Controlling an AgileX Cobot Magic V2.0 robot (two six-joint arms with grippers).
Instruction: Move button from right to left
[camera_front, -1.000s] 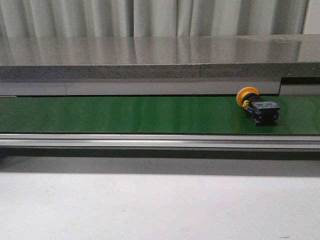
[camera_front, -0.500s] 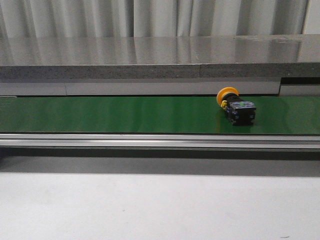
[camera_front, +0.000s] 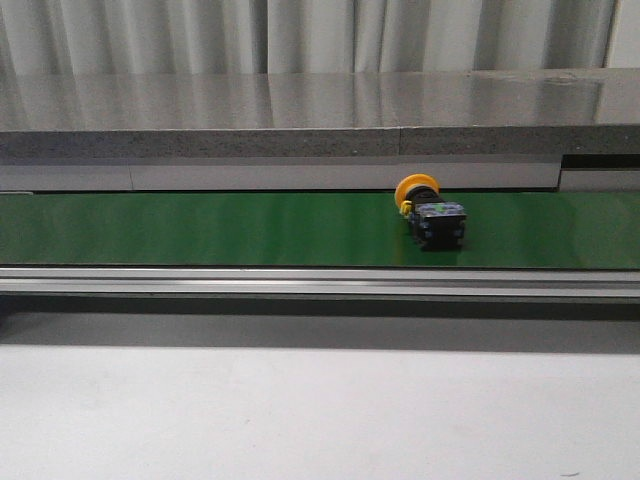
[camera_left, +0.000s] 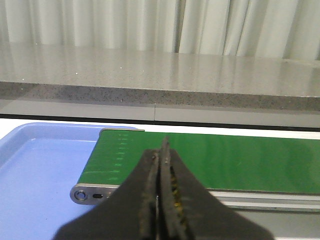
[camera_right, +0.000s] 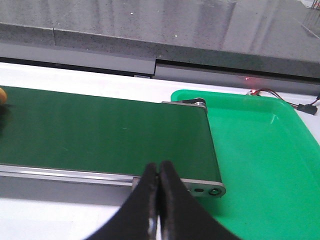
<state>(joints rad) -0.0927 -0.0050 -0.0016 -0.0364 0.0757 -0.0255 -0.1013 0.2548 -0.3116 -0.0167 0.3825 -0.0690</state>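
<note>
The button (camera_front: 428, 212), with a yellow round cap and a black boxy body, lies on its side on the green conveyor belt (camera_front: 200, 230), right of the middle in the front view. A sliver of its yellow cap (camera_right: 2, 95) shows at the edge of the right wrist view. My left gripper (camera_left: 161, 150) is shut and empty, near the belt's left end. My right gripper (camera_right: 159, 170) is shut and empty, near the belt's right end. Neither gripper shows in the front view.
A blue tray (camera_left: 35, 170) sits at the belt's left end. A green tray (camera_right: 260, 150) sits at the belt's right end. A grey stone ledge (camera_front: 320, 120) runs behind the belt. A metal rail (camera_front: 320, 282) runs along the belt's front.
The button has travelled leftward along the belt, from the far right toward the middle. The grippers are not seen in the earlier frames.
</note>
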